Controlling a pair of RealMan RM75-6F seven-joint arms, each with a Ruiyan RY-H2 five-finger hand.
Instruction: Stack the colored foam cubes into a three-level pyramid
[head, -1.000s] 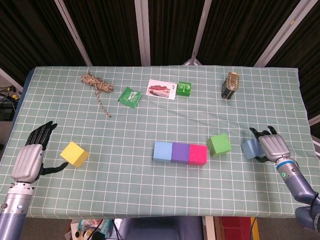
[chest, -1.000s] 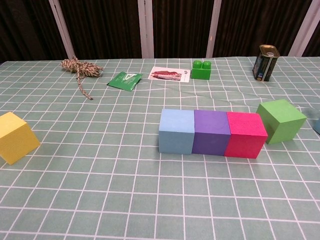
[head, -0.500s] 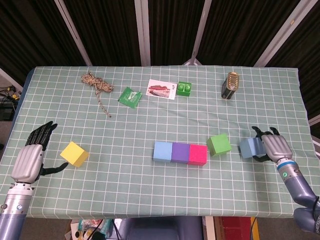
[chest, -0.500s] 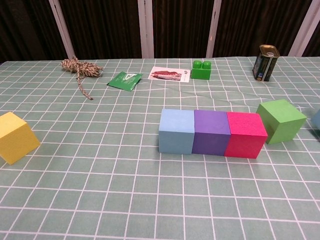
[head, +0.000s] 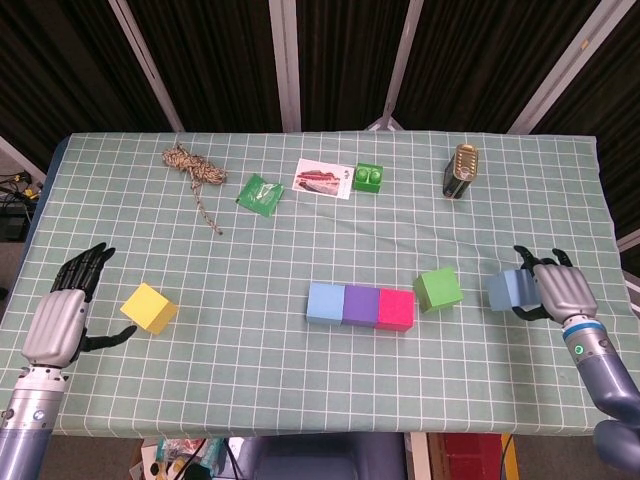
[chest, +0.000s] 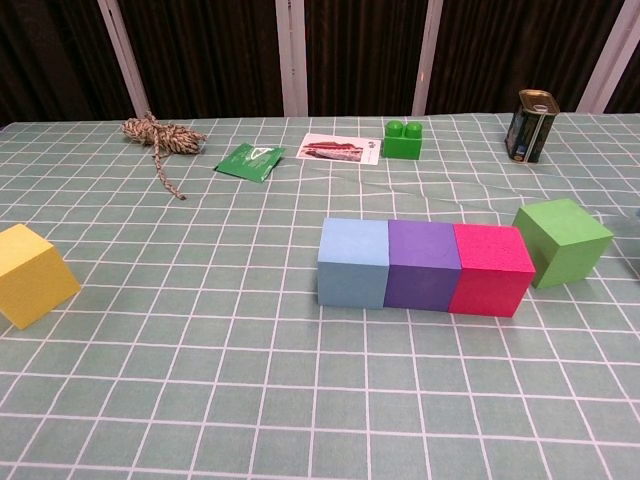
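Foam cubes, status at this moment. My right hand (head: 562, 290) is at the right side of the table (head: 300, 390), fingers curled around a pale blue cube (head: 506, 290); I read that as a grip, though I cannot tell from the head view whether the cube is lifted or resting on the cloth. The chest view shows neither this hand nor its cube.

My left hand (head: 62, 310) is at the left edge, fingers spread, thumb out, holding nothing. The yellow cube (head: 148, 307) sits just beside it, apart from the thumb.

Base row is mid-table: light blue cube (chest: 354, 262), purple cube (chest: 423, 264) and pink cube (chest: 490, 268) touching side by side in a line. The green cube (chest: 561, 240) stands just right of the pink one, turned at an angle, with a small gap. Nothing rests on the row.

Far side of the table: a coil of twine (head: 192, 168), a green packet (head: 260, 193), a printed card (head: 324, 179), a green toy brick (head: 368, 177) and a small tin can (head: 461, 171), upright.
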